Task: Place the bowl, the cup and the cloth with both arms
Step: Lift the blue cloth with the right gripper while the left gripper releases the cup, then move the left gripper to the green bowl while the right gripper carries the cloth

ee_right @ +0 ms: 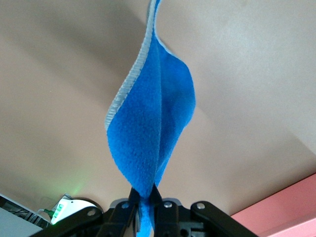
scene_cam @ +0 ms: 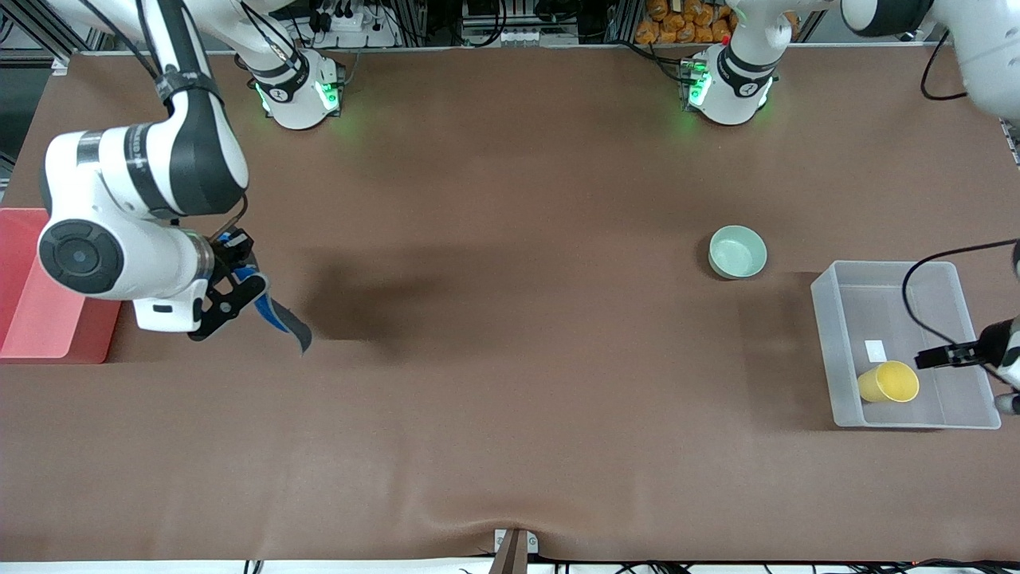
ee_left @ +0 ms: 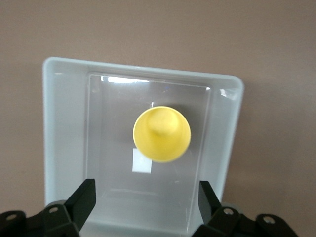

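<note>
The blue cloth [scene_cam: 275, 311] hangs from my right gripper [scene_cam: 239, 291], which is shut on it above the table at the right arm's end; in the right wrist view the cloth [ee_right: 150, 123] dangles from the closed gripper [ee_right: 144, 195]. The yellow cup [scene_cam: 888, 383] sits in the clear plastic bin [scene_cam: 829, 335] at the left arm's end, its open mouth showing. My left gripper [scene_cam: 944, 356] is over the bin, open and empty; in the left wrist view [ee_left: 146, 197] the cup [ee_left: 162, 133] lies apart from its fingers. The mint-green bowl [scene_cam: 738, 251] stands on the table beside the bin.
A red tray [scene_cam: 40, 303] lies at the table edge at the right arm's end, beside the right gripper, and shows in the right wrist view [ee_right: 286, 207]. A white label [scene_cam: 875, 349] lies on the bin floor. Brown table surface [scene_cam: 510, 319] spans the middle.
</note>
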`<act>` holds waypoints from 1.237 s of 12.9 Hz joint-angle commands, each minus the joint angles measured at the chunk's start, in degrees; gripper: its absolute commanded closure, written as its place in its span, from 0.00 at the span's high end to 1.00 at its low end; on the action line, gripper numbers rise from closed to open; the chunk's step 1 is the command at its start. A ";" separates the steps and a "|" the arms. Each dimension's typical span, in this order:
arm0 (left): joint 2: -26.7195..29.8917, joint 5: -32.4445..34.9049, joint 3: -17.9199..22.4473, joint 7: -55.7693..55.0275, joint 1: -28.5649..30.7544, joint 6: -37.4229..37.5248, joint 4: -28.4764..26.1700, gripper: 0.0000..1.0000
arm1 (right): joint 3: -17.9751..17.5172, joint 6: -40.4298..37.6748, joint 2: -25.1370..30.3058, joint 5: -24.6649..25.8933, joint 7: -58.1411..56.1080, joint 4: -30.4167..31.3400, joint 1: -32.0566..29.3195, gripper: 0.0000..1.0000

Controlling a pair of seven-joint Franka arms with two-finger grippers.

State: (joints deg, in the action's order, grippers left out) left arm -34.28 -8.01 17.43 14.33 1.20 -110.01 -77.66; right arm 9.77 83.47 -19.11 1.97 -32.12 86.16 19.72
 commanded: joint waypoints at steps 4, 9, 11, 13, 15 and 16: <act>4.73 0.01 -1.86 -4.46 -2.34 1.63 -4.86 0.91 | -0.19 -0.15 1.79 1.54 1.10 1.30 0.67 0.00; 14.30 1.07 -4.68 -17.39 -9.10 0.33 -19.42 0.88 | -0.19 0.03 1.62 2.33 1.01 1.21 0.59 0.00; 19.48 1.16 -5.12 -22.13 -12.09 -5.28 -29.26 0.86 | -0.10 0.03 1.18 2.25 0.57 1.30 -0.03 0.00; 25.37 2.47 -6.96 -24.52 -12.72 -12.12 -41.20 0.83 | -0.10 0.03 1.18 2.25 0.48 1.30 -0.20 0.00; 29.95 2.83 -7.32 -26.63 -12.80 -20.21 -52.37 0.83 | -0.10 0.03 1.09 2.25 0.39 1.30 -0.38 0.00; 31.36 2.91 -8.28 -26.81 -12.54 -23.03 -56.16 0.82 | -0.10 0.03 1.09 2.25 0.31 1.30 -0.38 0.00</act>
State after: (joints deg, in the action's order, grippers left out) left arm -9.74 -6.73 10.32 -10.49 -11.69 -126.70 -122.69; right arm 10.17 83.46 -18.74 3.43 -31.88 86.78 19.95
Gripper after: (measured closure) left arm 0.172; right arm 0.930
